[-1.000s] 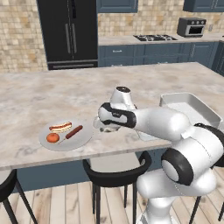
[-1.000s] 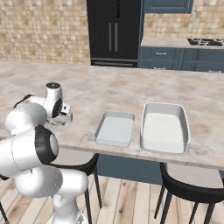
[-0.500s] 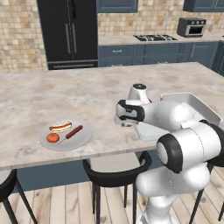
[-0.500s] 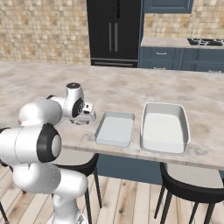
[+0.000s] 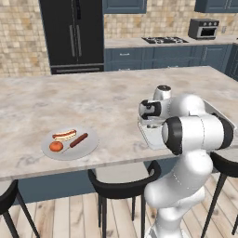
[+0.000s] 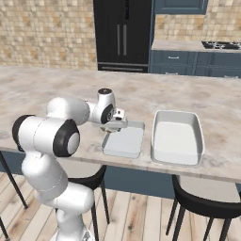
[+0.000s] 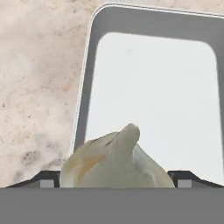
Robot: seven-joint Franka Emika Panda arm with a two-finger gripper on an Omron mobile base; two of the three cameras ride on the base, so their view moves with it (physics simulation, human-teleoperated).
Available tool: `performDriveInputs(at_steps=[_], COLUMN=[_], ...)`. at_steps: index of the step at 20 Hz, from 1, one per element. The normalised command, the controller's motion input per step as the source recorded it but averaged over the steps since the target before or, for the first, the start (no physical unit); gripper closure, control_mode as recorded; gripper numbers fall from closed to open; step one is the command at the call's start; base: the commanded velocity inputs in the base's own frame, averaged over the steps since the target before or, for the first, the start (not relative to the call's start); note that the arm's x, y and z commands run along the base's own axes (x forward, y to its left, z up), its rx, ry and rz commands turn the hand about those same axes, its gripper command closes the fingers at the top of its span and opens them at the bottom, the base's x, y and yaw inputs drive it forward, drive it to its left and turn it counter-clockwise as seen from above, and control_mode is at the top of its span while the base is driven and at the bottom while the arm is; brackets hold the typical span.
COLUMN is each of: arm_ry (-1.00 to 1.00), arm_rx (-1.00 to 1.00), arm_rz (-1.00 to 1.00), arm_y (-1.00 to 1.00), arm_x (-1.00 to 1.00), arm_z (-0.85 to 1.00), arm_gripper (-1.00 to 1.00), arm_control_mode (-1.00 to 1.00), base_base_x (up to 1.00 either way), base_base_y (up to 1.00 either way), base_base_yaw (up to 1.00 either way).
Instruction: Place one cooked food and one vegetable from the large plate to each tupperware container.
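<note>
One pale lumpy vegetable piece [image 7: 116,164]

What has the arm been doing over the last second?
The gripper, closed on the pale lumpy vegetable, swung from beside the large plate across the counter to the small tupperware container. Hot dog, sausage and tomato stayed on the plate.

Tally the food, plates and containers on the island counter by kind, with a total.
Cooked food: 2, hot dog, sausage
Vegetables: 2, tomato, pale lumpy piece between the gripper's fingers
Plates: 1, large plate
Containers: 2, small container, large container
Total: 7
</note>
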Motion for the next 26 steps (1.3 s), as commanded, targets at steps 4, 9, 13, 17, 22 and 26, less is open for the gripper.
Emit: performDriveInputs(at_steps=[4,9,13,17,22,26], arm_ry=[-0.02,-0.01,0.0,0.0,0.0,-0.03], arm_rx=[0.02,0.0,0.02,0.06,0.06,0.0], arm_rz=[0.0,0.0,0.0,0.0,0.0,0.0], arm_y=[-0.64,-0.17,-0.03,0.0,0.0,0.17], arm_x=[0.48,0.61,0.59,0.58,0.3,-0.08], arm_z=[-0.45,-0.54,-0.37,-0.3,-0.49,-0.53], arm_gripper=[1.0,1.0,1.0,1.0,1.0,-1.0], arm_control_mode=[-1.0,-1.0,-1.0,-1.0,-1.0,-1.0], base_base_x=[0.0,0.0,0.0,0.0,0.0,0.0], base_base_y=[0.0,0.0,0.0,0.0,0.0,0.0], base_base_yaw=[0.0,0.0,0.0,0.0,0.0,0.0])
